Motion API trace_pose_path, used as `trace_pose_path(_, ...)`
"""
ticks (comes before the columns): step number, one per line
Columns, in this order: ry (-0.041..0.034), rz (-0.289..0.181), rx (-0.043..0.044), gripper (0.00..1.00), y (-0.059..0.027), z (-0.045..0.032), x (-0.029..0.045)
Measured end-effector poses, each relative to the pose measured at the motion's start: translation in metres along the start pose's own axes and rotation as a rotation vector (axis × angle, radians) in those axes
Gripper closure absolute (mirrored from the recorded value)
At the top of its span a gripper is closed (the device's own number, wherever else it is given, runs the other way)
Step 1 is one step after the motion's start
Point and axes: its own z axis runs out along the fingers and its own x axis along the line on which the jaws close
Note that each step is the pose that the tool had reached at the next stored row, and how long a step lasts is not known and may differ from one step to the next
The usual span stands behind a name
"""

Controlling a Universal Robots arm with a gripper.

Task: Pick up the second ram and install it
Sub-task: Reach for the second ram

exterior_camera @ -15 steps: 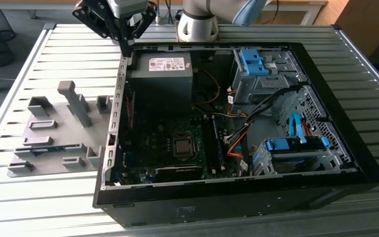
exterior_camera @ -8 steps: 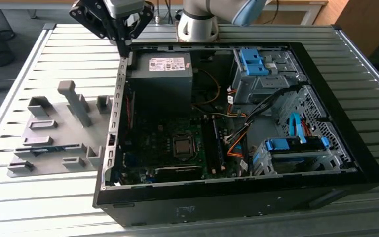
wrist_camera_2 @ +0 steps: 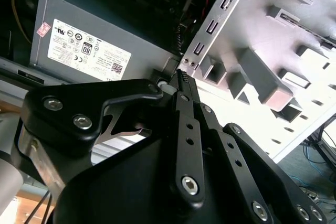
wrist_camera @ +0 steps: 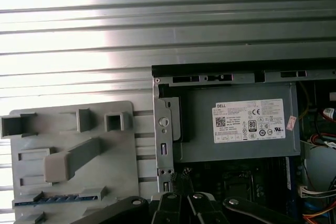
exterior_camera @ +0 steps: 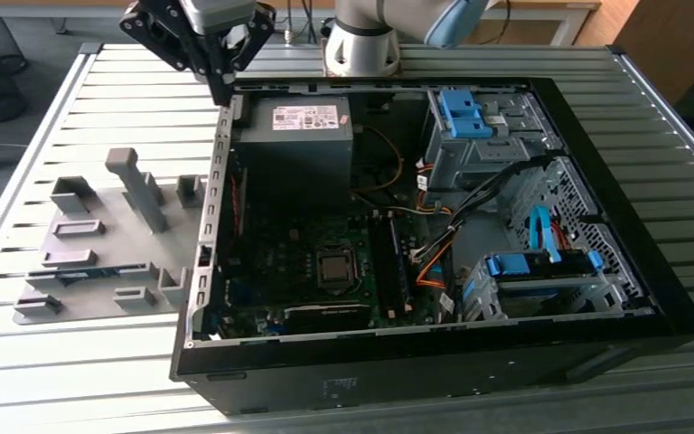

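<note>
Exterior view: gripper (exterior_camera: 220, 98) at upper left of the frame, poised over the corner of the open computer case (exterior_camera: 672, 312), beside the power supply (exterior_camera: 293, 136); fingers drawn together, nothing between them; second ram (exterior_camera: 104, 270) as a blue-green strip lying in the grey holder tray (exterior_camera: 118, 244) at the exterior view's left, well apart from the gripper; black memory slots (exterior_camera: 386, 262) at frame centre, occupancy not discernible.

Second wrist view: fingertips (wrist_camera_2: 181, 77) closed and empty, over the case edge between power supply and tray.

First wrist view: second ram (wrist_camera: 58, 200) seated in its tray slot, untouched.

Judged progress: pick-up not yet made, installation wholly outstanding.
</note>
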Motion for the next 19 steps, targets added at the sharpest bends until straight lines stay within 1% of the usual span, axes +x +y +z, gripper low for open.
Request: trace_pose_path(19,-0.0001,0.0,-0.0001,0.9,-0.0014,0.0009,0.0172)
